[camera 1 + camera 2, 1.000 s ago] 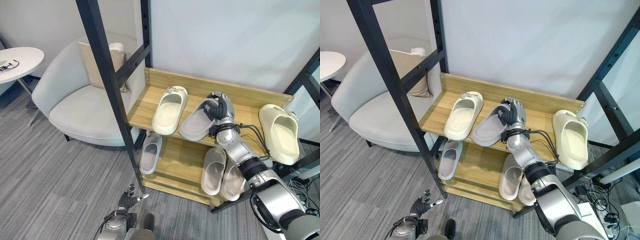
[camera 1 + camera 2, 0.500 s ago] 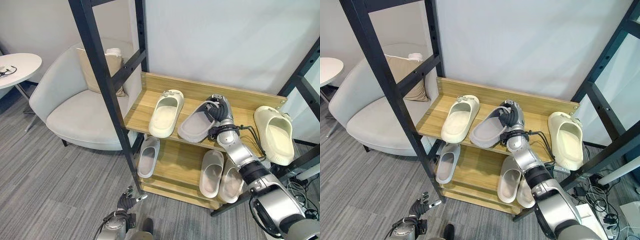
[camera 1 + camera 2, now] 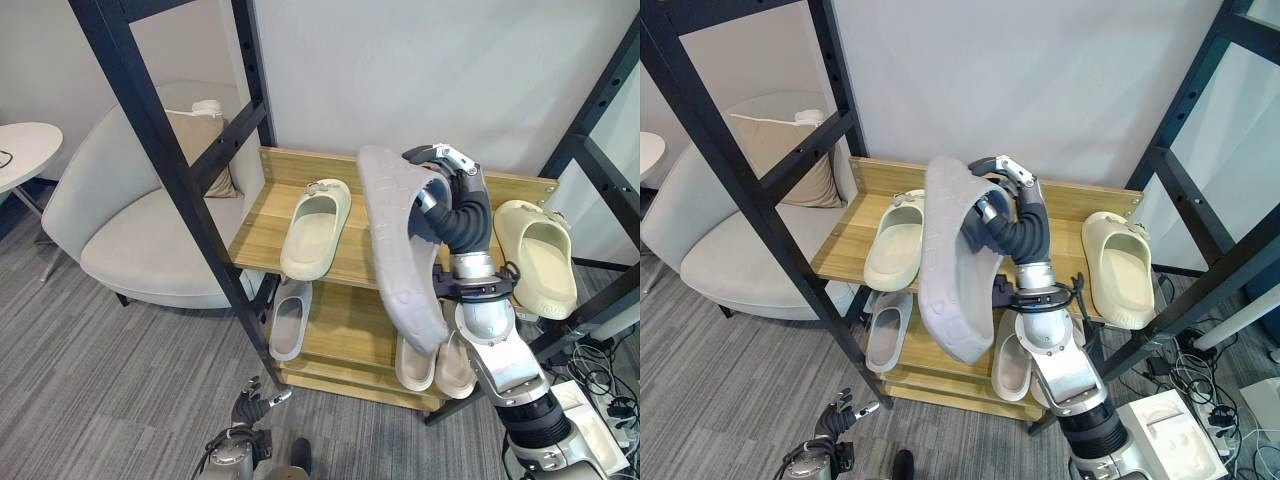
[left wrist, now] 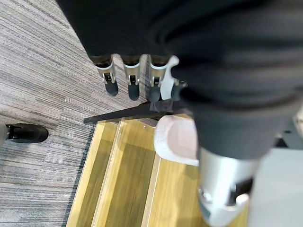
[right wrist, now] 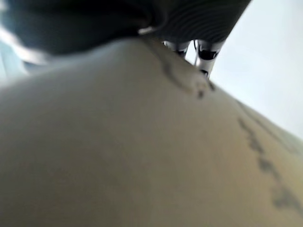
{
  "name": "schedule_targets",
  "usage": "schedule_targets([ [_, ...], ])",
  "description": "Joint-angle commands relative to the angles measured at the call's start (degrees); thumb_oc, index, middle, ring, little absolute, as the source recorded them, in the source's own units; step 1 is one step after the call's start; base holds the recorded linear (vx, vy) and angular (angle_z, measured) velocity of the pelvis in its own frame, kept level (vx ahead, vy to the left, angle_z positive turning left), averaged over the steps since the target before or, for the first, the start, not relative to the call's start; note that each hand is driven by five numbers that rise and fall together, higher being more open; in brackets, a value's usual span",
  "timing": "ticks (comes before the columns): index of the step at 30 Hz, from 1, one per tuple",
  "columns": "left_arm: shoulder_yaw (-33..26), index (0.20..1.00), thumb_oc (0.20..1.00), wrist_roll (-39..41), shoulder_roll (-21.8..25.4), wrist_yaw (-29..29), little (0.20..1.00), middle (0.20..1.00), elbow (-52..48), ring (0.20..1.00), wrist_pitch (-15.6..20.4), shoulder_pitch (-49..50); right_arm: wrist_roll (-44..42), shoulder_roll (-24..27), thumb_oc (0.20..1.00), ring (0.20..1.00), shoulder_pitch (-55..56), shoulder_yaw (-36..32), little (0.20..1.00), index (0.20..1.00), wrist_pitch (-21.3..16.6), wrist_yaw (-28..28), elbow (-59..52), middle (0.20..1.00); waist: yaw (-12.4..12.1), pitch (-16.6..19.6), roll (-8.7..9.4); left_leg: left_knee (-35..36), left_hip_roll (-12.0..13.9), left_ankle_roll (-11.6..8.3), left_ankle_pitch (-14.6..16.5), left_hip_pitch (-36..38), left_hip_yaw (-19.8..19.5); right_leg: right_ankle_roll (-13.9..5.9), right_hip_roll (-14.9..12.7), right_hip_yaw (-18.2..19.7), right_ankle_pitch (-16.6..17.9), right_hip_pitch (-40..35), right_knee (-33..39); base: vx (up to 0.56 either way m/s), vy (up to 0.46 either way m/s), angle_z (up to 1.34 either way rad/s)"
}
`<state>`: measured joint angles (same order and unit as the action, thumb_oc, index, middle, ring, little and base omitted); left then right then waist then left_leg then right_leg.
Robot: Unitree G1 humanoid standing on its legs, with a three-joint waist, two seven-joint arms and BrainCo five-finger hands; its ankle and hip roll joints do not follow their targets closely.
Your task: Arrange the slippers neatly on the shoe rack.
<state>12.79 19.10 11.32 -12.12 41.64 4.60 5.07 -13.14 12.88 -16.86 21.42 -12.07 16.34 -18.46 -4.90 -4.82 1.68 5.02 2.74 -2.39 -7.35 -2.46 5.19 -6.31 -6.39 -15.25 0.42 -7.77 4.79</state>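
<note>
I see my right hand (image 3: 452, 195) raised in front of the shoe rack (image 3: 300, 165), its fingers (image 3: 1008, 172) curled over the upper edge of a grey slipper (image 3: 400, 250) and its thumb against the inner side, so the slipper is pinched and held clear of the shelves. The grey slipper hangs nearly vertical, sole toward the camera, its lower end in front of the lower shelf (image 3: 340, 325).

On the top shelf (image 3: 262, 215) I see a cream slipper (image 3: 314, 226) lying flat to the left of the held one, and a second cream slipper (image 3: 536, 255) at the shelf's right end, partly overhanging the front edge. The two are well apart, with my right hand and the grey slipper between them.

On the lower shelf I see a pale slipper (image 3: 288, 318) at the left, and a pair of pale slippers (image 3: 432, 362) side by side at the right, partly hidden behind the held slipper.

My left hand (image 3: 252, 391) hangs well above the carpeted floor (image 3: 90, 380), its fingers (image 4: 108, 75) relaxed and holding nothing.

A grey armchair (image 3: 130, 235) with a beige cushion (image 3: 200, 140) stands left of the rack.
</note>
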Motion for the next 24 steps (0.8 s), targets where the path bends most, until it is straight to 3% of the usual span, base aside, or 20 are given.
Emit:
schedule_targets([
  [1, 0.4, 1.0, 1.0, -0.6, 1.7, -0.1, 1.0, 1.0, 1.8, 1.0, 1.6, -4.5, -20.0, -0.4, 0.2, 0.2, -3.5, 3.9, 0.2, 0.2, -3.5, -9.4, -2.2, 0.2, -1.9, -1.2, 0.81, 0.0, 0.5, -1.88, 6.1, 6.0, -1.5, -2.85, -1.9, 0.8, -0.2, 1.9, -1.3, -0.04, -0.027, 0.06],
  [2, 0.5, 1.0, 1.0, -0.2, 2.0, 0.3, 1.0, 1.0, 2.3, 1.0, 1.8, -5.1, -26.1, -0.7, 0.2, 0.2, -5.9, 11.7, 0.2, 0.2, -0.8, -15.2, -1.7, 0.2, -2.9, -1.4, 0.98, 0.0, 0.6, -2.03, 5.9, 5.9, -1.8, -2.68, -2.0, 0.5, -0.3, 2.0, -1.8, -0.04, -0.025, 0.09],
  [8, 0.3, 1.0, 1.0, 1.1, 2.2, -0.2, 1.0, 1.0, 1.8, 1.0, 3.1, -5.3, -29.8, -2.1, 0.2, 0.2, -7.2, 20.8, 0.2, 0.2, 2.2, -21.2, 1.5, 0.2, -4.6, -2.2, 1.07, 0.0, 0.6, -2.32, 5.6, 5.3, -3.1, -2.48, -2.1, -0.9, -0.8, 1.8, -2.2, -0.03, -0.015, 0.1],
  [14, -0.2, 1.0, 1.0, 0.7, 2.6, -0.8, 1.0, 1.0, 2.3, 1.0, 4.2, -5.9, -11.7, 0.9, 0.2, 0.2, -6.5, 22.1, 0.2, 0.2, 4.2, -20.5, 10.3, 0.2, -4.9, -3.3, 0.86, 0.0, 0.7, -2.49, 5.3, 4.7, -3.8, -2.57, -2.2, -1.9, -0.9, 2.2, -2.4, -0.03, -0.001, 0.07],
  [16, -0.1, 1.0, 1.0, 1.2, 2.8, -1.4, 1.0, 1.0, 1.8, 1.0, 4.7, -6.4, -0.7, 2.2, 0.2, 0.2, -7.4, 20.6, 0.2, 0.2, 4.3, -17.4, 14.1, 0.2, -5.1, -4.6, 0.72, -0.3, 0.8, -2.4, 5.2, 4.0, -4.2, -2.52, -2.4, -1.9, -1.1, 3.1, -3.5, -0.13, -0.005, 0.03],
  [18, 1.2, 1.0, 1.0, 2.9, 3.0, -3.3, 1.0, 1.0, -0.6, 1.0, 6.0, -8.8, 11.5, 2.9, 0.2, 0.2, -10.8, 17.7, 0.2, 0.2, 4.1, -11.0, 18.9, 0.2, -5.5, -9.5, -0.08, -3.1, 0.8, -1.79, 5.1, 0.3, -5.3, -2.15, -3.1, -1.7, -1.7, 7.8, -8.4, -0.33, -0.012, 0.02],
  [19, 1.2, 1.0, 1.0, 2.9, 3.0, -3.3, 1.0, 1.0, -0.5, 1.0, 6.0, -9.0, 11.6, 2.9, 0.2, 0.2, -10.9, 17.6, 0.2, 0.2, 4.1, -10.9, 19.0, 0.2, -5.5, -9.5, -0.03, -3.5, 0.8, -1.77, 5.3, -0.1, -5.3, -2.14, -3.1, -1.6, -1.9, 8.2, -8.8, -0.46, -0.016, 0.11],
  [20, 2.7, 1.0, 1.0, 3.9, 3.4, -4.8, 1.0, 1.0, -2.6, 1.0, 7.4, -11.2, 19.7, 3.7, 0.2, 0.2, -14.1, 14.9, 0.2, 0.2, 3.8, -4.8, 22.2, 0.2, -5.9, -13.3, -0.81, -8.2, 0.2, -1.46, 5.5, -5.1, -6.4, -1.77, -4.1, -1.8, -2.1, 12.7, -13.0, -0.27, -0.01, 0.19],
  [21, 2.7, 1.0, 1.0, 3.9, 3.4, -4.8, 1.0, 1.0, -2.5, 1.0, 7.4, -11.4, 19.8, 3.7, 0.2, 0.2, -14.2, 14.9, 0.2, 0.2, 3.8, -4.7, 22.4, 0.2, -5.9, -13.1, -0.72, -8.8, 0.1, -1.43, 5.8, -5.9, -6.4, -1.77, -4.2, -1.8, -2.3, 13.4, -13.5, -0.38, -0.011, 0.3],
  [22, 3.6, 1.0, 1.0, 4.4, 3.8, -5.3, 1.0, 1.0, -4.0, 1.0, 8.4, -12.3, 22.7, 3.5, 0.2, 0.2, -15.8, 14.2, 0.2, 0.2, 3.7, -1.8, 25.3, 0.2, -6.2, -14.5, -1.09, -11.3, -0.3, -1.24, 6.0, -8.6, -7.0, -1.61, -4.8, -1.7, -2.3, 15.7, -15.4, -0.3, 0.002, 0.35],
  [23, 6.2, 1.0, 1.0, 5.6, 4.0, -5.8, 1.0, 1.0, -6.1, 1.0, 10.1, -14.5, 30.7, 4.3, 0.2, 0.2, -20.5, 13.0, 0.2, 0.2, 5.5, 4.2, 32.8, 0.2, -6.8, -16.3, -1.75, -15.6, -0.8, -0.99, 6.7, -13.9, -8.1, -1.49, -5.6, -1.8, -2.9, 20.1, -19.4, -0.35, 0.014, 0.17],
  [24, 6.7, 1.0, 1.0, 5.8, 4.1, -6.0, 1.0, 1.0, -6.2, 1.0, 10.3, -15.5, 30.7, 3.7, 0.2, 0.2, -21.5, 12.2, 0.2, 0.2, 5.7, 5.8, 34.7, 0.2, -6.8, -16.1, -1.88, -16.9, -1.2, -0.9, 6.5, -16.3, -8.6, -1.46, -5.9, -2.0, -2.9, 21.9, -20.5, -0.29, 0.023, 0.09],
])
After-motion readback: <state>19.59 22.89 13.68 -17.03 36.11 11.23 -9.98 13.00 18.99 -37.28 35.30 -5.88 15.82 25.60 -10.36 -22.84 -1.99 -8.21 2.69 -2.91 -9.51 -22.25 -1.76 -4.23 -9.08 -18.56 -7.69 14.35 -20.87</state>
